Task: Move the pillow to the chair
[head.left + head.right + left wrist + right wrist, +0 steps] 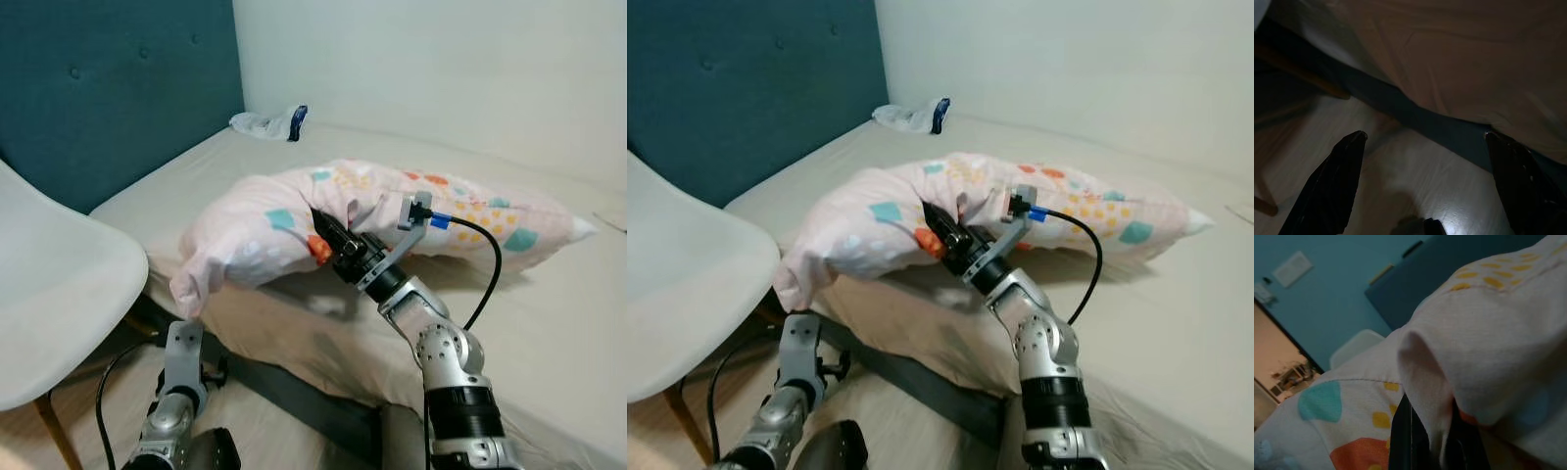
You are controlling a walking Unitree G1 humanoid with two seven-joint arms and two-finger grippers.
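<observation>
A pale pink pillow (382,211) with coloured shapes lies across the bed, its near left end raised off the mattress. My right gripper (326,235) is shut on a fold of the pillow's cover at its front edge. In the right wrist view the black fingers (1405,440) pinch that fold of fabric (1425,382). The white chair (59,294) stands to the left, beside the bed's corner. My left arm (181,372) hangs low by the bed, and my left gripper (1425,134) is open over the wooden floor with nothing between its fingers.
The beige bed (549,323) runs back to a white wall, with a teal headboard (108,88) on the left. A white and blue bundle (269,122) lies at the far corner. The dark bed frame (294,392) runs along the floor between the chair and my arms.
</observation>
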